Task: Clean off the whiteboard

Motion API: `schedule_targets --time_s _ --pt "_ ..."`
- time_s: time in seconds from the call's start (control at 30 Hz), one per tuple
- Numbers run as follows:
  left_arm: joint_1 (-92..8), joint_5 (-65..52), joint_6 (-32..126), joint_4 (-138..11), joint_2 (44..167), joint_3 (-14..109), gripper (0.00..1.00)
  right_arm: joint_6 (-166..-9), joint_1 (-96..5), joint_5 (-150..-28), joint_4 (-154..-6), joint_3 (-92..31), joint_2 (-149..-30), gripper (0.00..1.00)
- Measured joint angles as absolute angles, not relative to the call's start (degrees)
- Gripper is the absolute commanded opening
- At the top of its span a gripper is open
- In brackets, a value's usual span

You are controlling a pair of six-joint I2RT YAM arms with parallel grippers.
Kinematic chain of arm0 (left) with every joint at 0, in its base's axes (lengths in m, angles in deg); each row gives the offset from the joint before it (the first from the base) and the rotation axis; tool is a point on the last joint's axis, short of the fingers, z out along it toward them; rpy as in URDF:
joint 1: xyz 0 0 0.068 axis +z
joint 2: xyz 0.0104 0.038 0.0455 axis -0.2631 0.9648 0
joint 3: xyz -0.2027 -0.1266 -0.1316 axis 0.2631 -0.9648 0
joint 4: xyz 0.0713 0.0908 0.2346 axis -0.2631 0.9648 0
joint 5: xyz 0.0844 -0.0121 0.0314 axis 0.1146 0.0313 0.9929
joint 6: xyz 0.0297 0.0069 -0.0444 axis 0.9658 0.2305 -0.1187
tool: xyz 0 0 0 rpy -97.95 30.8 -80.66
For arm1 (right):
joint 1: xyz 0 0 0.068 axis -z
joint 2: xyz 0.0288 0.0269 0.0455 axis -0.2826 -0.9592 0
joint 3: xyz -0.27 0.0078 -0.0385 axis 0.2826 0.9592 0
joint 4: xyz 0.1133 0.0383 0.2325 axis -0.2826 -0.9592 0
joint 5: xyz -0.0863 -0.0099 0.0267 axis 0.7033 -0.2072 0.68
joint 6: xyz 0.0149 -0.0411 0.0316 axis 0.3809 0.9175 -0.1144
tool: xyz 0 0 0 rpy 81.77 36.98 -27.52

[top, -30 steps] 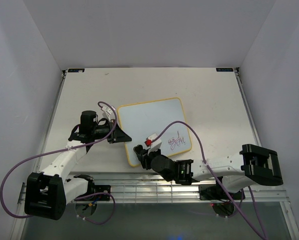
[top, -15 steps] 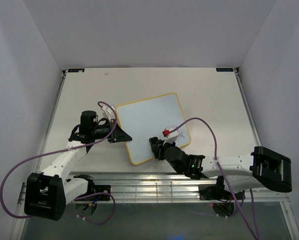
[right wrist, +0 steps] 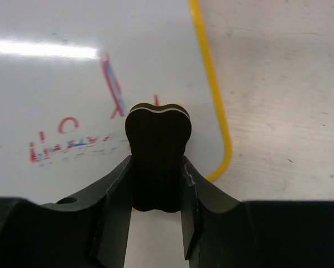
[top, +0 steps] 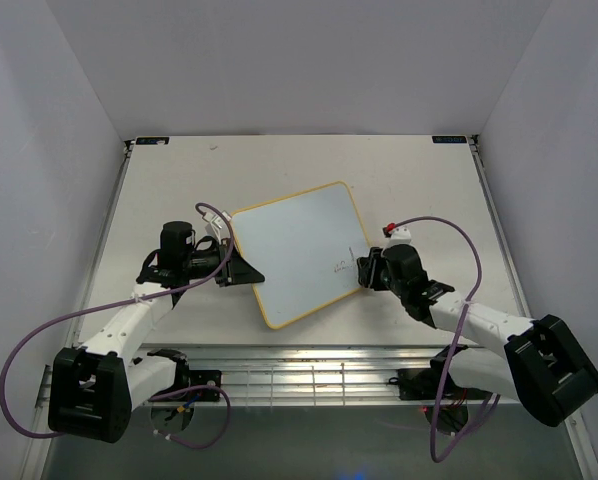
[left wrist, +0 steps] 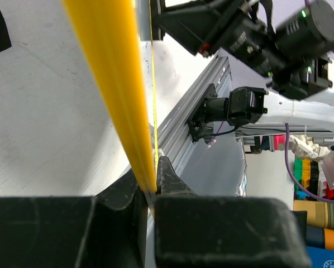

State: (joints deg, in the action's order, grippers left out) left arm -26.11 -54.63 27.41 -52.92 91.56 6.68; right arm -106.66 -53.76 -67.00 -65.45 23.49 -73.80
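Top view: whiteboard askew at centre frame, left gripper clamped on its left edge, right gripper at its lower right corner, left wrist view: yellow frame pinched at bottom centre, right wrist view: black eraser clenched between fingers, smeared red handwriting at left

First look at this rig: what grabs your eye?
The yellow-framed whiteboard lies skewed at the centre of the top view, with the left pincer clamped on its left edge. The right pincer holds a black eraser at the board's near-right corner, beside smudged red-purple handwriting.
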Motion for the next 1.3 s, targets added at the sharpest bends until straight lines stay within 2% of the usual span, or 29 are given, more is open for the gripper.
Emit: schedule_targets --time_s 0.13,0.3,0.63,0.77,0.9,1.17,1.3 --pt "-26.1 -55.2 27.4 -52.5 91.5 6.7 0.00 -103.1 -47.6 -72.5 -68.3 23.3 -74.0 0.08" --pt "-26.0 -55.4 27.2 -52.5 91.5 6.7 0.00 -99.2 -47.1 -77.5 -69.2 21.4 -75.2 0.08" --pt "-25.4 -55.5 27.5 -52.5 91.5 6.7 0.00 -99.1 -68.0 -75.0 -64.3 15.4 -77.3 0.08" --pt "-25.4 -55.2 27.7 -52.5 91.5 6.7 0.00 -99.3 -71.0 -75.0 -63.9 12.1 -79.8 0.08" --pt "-25.6 -54.6 27.7 -53.0 91.5 6.7 0.00 -99.9 -66.5 -78.0 -64.0 11.9 -80.3 0.08" --pt "-26.8 -55.7 27.3 -52.7 91.5 6.7 0.00 -99.3 -45.7 -79.6 -68.0 16.8 -78.2 0.08" --pt "-27.0 -56.2 26.9 -52.4 91.5 6.7 0.00 -97.9 -41.1 -80.4 -70.3 16.6 -79.2 0.08"
